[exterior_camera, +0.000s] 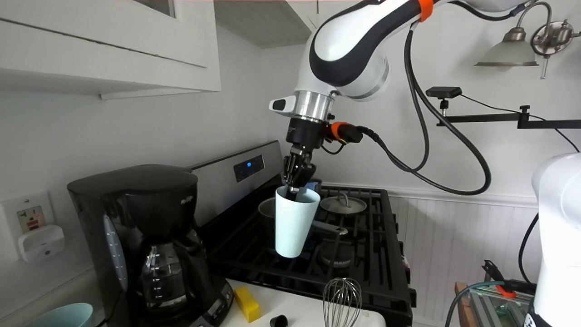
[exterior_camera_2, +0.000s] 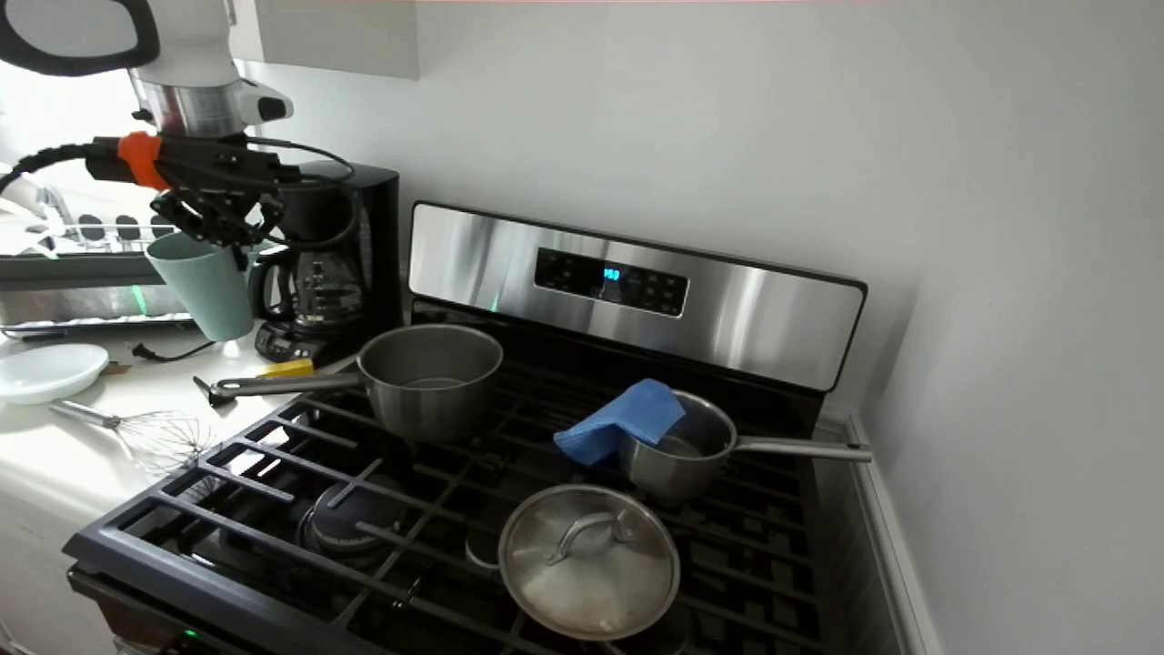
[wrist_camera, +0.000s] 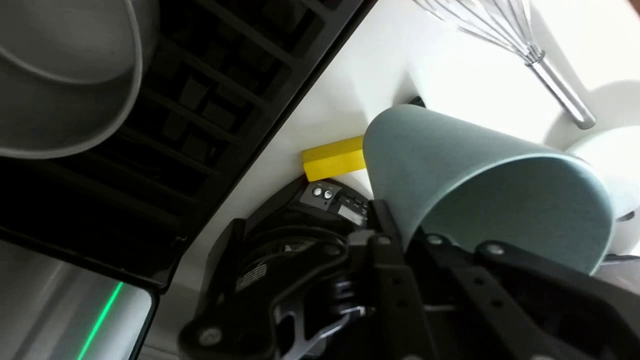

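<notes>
Cup (exterior_camera: 294, 227) is hanging under our gripper (exterior_camera: 293, 191); we're grasping its rim, its long axis slanting down-left in an exterior view.

White counter (exterior_camera_2: 55, 473): whisk (wrist_camera: 534, 56), yellow block (exterior_camera: 247, 304). Stove (exterior_camera_2: 182, 580): saucepans (exterior_camera_2: 432, 400) (exterior_camera_2: 668, 471).

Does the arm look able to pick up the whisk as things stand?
Probably not: the tool is clamped on the wall of the pale cup, so it seems occupied. The whisk itself lies uncovered on the counter.
</notes>
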`<state>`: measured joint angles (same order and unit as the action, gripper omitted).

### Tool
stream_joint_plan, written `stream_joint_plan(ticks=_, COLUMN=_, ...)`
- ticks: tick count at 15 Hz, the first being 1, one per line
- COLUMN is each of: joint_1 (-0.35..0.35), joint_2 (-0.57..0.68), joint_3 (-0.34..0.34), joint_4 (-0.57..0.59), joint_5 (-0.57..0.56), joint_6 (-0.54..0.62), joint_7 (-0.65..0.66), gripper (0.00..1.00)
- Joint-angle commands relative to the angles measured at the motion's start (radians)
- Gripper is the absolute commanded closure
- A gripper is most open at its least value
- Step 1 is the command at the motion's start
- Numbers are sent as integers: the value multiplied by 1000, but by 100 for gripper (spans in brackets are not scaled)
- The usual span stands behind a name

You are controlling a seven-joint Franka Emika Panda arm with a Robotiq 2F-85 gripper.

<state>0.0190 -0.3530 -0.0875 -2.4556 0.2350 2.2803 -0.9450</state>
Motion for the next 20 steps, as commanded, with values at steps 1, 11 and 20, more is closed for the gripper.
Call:
stream_joint_plan(ticks=1, joint_1=-7, joint_2=-60, joint_3=-7, joint_4=12, joint_5=-74, joint_6=43, joint_7=43, gripper=99)
stream_joint_plan(ticks=11, joint_1=-181, joint_2=-53, joint_3=-4, joint_4=73, joint_5=-482, joint_6=175, joint_7=359, gripper=99)
stream_joint_plan(ticks=20, joint_1=-199, joint_2=-12, joint_3=-22, joint_4=73, joint_5=-602, joint_6=280, joint_7=477, gripper=99)
